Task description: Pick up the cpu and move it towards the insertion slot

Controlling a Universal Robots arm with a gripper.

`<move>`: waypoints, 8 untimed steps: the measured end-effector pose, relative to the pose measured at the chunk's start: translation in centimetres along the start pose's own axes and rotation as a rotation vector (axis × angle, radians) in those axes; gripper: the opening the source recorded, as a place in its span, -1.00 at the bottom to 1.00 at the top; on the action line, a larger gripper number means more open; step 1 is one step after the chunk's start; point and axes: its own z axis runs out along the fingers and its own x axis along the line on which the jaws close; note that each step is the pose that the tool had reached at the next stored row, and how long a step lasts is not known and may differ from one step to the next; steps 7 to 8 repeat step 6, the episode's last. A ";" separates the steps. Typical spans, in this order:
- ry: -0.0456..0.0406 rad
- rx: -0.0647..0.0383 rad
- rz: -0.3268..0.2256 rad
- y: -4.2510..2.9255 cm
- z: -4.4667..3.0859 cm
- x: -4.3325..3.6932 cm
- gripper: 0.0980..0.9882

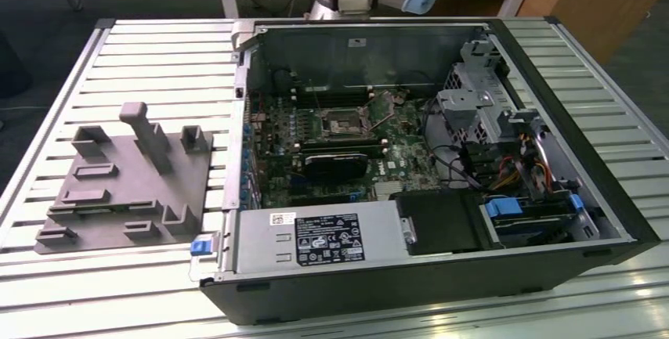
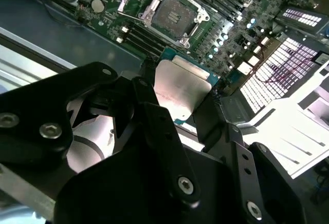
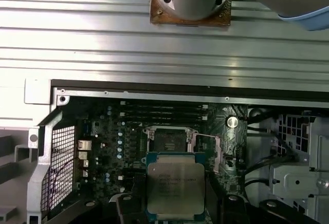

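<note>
Now the gripper point(image 2: 177, 98) holds the cpu point(image 3: 176, 189) clamped between its fingers point(image 2: 154, 126), high above the insertion slot point(image 3: 168, 141).

cpu point(image 3: 176, 189) held over motherboard point(image 3: 110, 147), high above the insertion slot point(image 3: 168, 141)

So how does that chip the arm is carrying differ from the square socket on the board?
The cpu has a plain silvery top; the insertion slot has a dark centre inside a metal frame. The cpu is held up in the tool, above the board; the insertion slot sits fixed on the motherboard, empty. Both are square and similar in size.
</note>
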 end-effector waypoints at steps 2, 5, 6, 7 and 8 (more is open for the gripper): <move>0.0001 0.000 0.000 0.00 0.01 -0.04 0.00; 0.0001 0.000 0.000 0.01 0.01 -0.06 0.00; 0.0001 0.000 0.000 0.01 0.01 -0.08 0.00; 0.0001 0.000 0.000 0.01 0.01 -0.08 0.00; 0.0001 0.000 0.000 0.01 0.01 -0.08 0.00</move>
